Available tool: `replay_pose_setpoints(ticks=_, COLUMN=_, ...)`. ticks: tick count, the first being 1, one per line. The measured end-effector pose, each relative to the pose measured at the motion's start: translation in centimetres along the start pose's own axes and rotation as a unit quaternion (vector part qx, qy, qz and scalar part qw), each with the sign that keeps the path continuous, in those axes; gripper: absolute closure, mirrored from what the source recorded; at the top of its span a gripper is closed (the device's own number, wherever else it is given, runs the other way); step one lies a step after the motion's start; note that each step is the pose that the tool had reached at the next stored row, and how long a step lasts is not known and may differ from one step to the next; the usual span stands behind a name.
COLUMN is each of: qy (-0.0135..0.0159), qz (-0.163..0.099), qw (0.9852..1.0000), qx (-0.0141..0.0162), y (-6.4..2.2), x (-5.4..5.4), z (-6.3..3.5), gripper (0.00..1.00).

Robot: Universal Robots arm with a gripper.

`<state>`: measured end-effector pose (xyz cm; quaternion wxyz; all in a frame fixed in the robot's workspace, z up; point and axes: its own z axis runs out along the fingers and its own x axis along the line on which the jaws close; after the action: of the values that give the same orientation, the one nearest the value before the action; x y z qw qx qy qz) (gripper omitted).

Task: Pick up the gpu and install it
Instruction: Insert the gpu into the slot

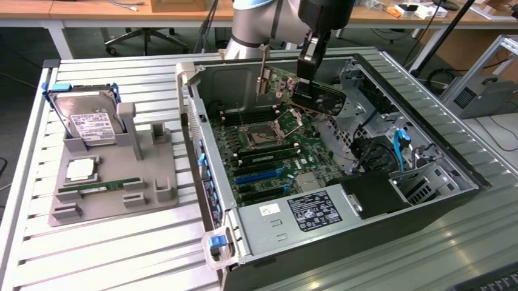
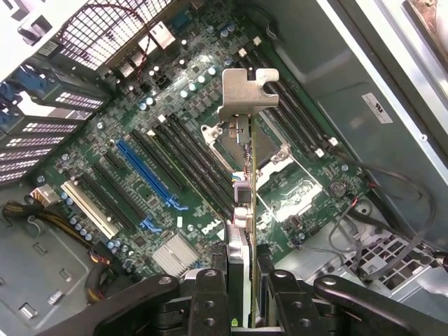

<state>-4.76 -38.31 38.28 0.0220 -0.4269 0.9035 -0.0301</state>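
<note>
Half done: gripped the gpu (image 1: 317, 97) in the end effector (image 2: 246, 299) above the motherboard (image 1: 275, 162); might have tilted it and scraped small parts.

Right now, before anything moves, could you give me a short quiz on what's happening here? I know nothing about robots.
1. True or false: the gpu is already seated in a slot on the motherboard.
2. On the exterior view's left, what stands propped at the far end of the grey holder? A) hard drive B) cooling fan C) keyboard
3. Fill in: the gripper is closed on the ___.

Key: 1 false, it hangs tilted above the board; 2 A; 3 gpu.
</note>
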Motion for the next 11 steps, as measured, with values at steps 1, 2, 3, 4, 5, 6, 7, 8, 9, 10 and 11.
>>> replay_pose_setpoints(ticks=1, qy=-0.0001, qz=-0.001, qw=1.0, qx=0.0, y=0.0, x=0.0, z=0.0, gripper=0.73)
replay_pose_setpoints(ticks=2, qy=-0.0001, qz=-0.002, qw=1.0, qx=0.0, y=0.0, x=0.0, z=0.0, gripper=0.73)
replay_pose_setpoints(ticks=3, qy=-0.0003, qz=-0.003, qw=1.0, qx=-0.0001, y=0.0, x=0.0, z=0.0, gripper=0.73)
replay_pose_setpoints(ticks=4, qy=-0.0003, qz=-0.004, qw=1.0, qx=-0.0001, y=0.0, x=0.0, z=0.0, gripper=0.73)
replay_pose_setpoints(ticks=5, qy=-0.0004, qz=-0.006, qw=1.0, qx=-0.0001, y=0.0, x=0.0, z=0.0, gripper=0.73)
replay_pose_setpoints(ticks=6, qy=-0.0006, qz=-0.008, qw=1.0, qx=-0.0001, y=0.0, x=0.0, z=0.0, gripper=0.73)
replay_pose_setpoints(ticks=7, qy=-0.0007, qz=-0.009, qw=1.0, qx=-0.0001, y=0.0, x=0.0, z=0.0, gripper=0.73)
replay_pose_setpoints(ticks=8, qy=-0.0007, qz=-0.01, qw=0.9999, qx=-0.0001, y=0.0, x=0.0, z=0.0, gripper=0.73)
replay_pose_setpoints(ticks=9, qy=-0.0009, qz=-0.012, qw=0.9999, qx=-0.0002, y=0.0, x=0.0, z=0.0, gripper=0.73)
replay_pose_setpoints(ticks=10, qy=-0.0009, qz=-0.013, qw=0.9999, qx=-0.0002, y=0.0, x=0.0, z=0.0, gripper=0.73)
replay_pose_setpoints(ticks=11, qy=-0.001, qz=-0.014, qw=0.9999, qx=-0.0002, y=0.0, x=0.0, z=0.0, gripper=0.73)
